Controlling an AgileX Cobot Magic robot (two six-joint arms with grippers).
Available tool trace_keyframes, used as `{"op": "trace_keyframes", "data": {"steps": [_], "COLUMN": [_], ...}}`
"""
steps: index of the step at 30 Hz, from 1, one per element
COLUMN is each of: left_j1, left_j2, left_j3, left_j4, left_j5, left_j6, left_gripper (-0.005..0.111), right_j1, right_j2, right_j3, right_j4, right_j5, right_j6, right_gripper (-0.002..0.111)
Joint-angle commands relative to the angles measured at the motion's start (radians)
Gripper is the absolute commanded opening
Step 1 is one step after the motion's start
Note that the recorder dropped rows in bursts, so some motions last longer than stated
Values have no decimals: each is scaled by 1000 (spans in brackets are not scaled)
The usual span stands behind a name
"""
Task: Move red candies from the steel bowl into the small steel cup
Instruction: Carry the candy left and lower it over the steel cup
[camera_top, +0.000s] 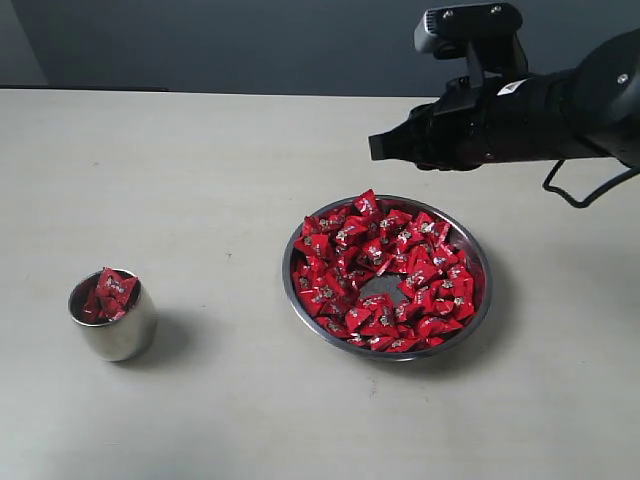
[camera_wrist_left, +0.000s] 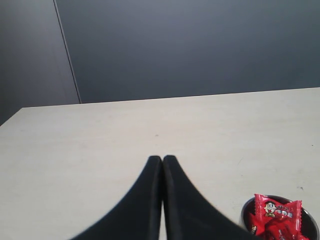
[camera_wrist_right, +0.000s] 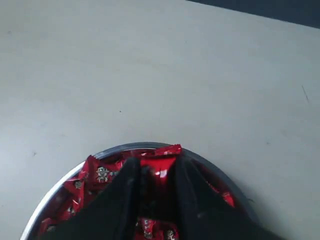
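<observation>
Right gripper (camera_wrist_right: 156, 161) raised over the far rim of the wide, shallow steel bowl (camera_top: 286, 285). Its jaws are part closed, apparently pinching a single held candy (camera_wrist_right: 162, 156) whose crimped end shows between the fingers in the right wrist view. In the exterior view the fingertips hide it.

The shiny red foil-wrapped candies (camera_top: 400, 270) fill the bowl in a loose ring with a bare steel patch at the centre. A few already lie in the small rounded steel cup (camera_top: 118, 335), which stands well apart on the left of the pale counter (camera_top: 200, 160).

Each candy is judged light, with slippery, crinkling foil over a firmer core. A pinch across the body should hold better than one on a crimped end.

Left gripper (camera_wrist_left: 162, 159) is closed on nothing, raised above the table and back from the cup. It should not crowd the approach, but the cup's narrow mouth and rim leave little room for error. Otherwise the counter between bowl and cup shows no obstacle.
</observation>
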Motion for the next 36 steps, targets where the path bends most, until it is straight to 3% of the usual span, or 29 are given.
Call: {"op": "trace_keyframes", "data": {"steps": [1,7,11,23,27,36], "left_j1": [1,1,1,1,1,1], "left_j2": [-4,-4,-4,-4,-4,-4], "left_j3": [4,4,4,4,4,4], "left_j4": [1,1,1,1,1,1], "left_j5": [-6,-5,-5,-5,-5,-7], "left_j6": [-1,-1,-1,-1,-1,-1], "left_gripper": [0,0,0,0,0,0], "right_j1": [-3,33,83,126,130,254], "right_j2": [71,155,215,397,466,538], "right_j3": [-9,-70,-158,-363,-410,-504], "right_j4": [-6,2,107,786,798,770], "right_j5": [-11,14,52,437,614,646], "right_j6": [-36,-82,-206,-886,-889,-885], "right_gripper": [-1,-1,-1,-1,-1,-1]}}
